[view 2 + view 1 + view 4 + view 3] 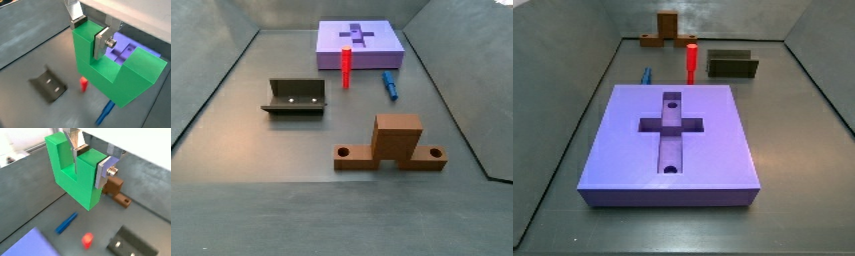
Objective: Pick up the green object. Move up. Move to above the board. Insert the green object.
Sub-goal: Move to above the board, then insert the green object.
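Note:
The gripper point(89, 165) is shut on the green object point(73, 175), a bright green U-shaped piece. One prong is clamped between the silver fingers point(103, 172), and the piece hangs well above the floor. Both wrist views show this, with the gripper point(90, 32) on the green object point(117, 75). The purple-blue board point(714, 150) with its cross-shaped recess lies flat on the floor in both side views point(331, 50). A corner of it shows in both wrist views point(30, 245) point(133, 50). Neither side view shows the gripper or the green object.
A red peg point(690, 62) point(345, 68) stands upright beside the board. A blue stick point(645, 74) point(389, 84) lies near it. The dark fixture point(732, 64) point(294, 97) and a brown block point(668, 30) point(394, 142) stand farther off. Grey walls ring the floor.

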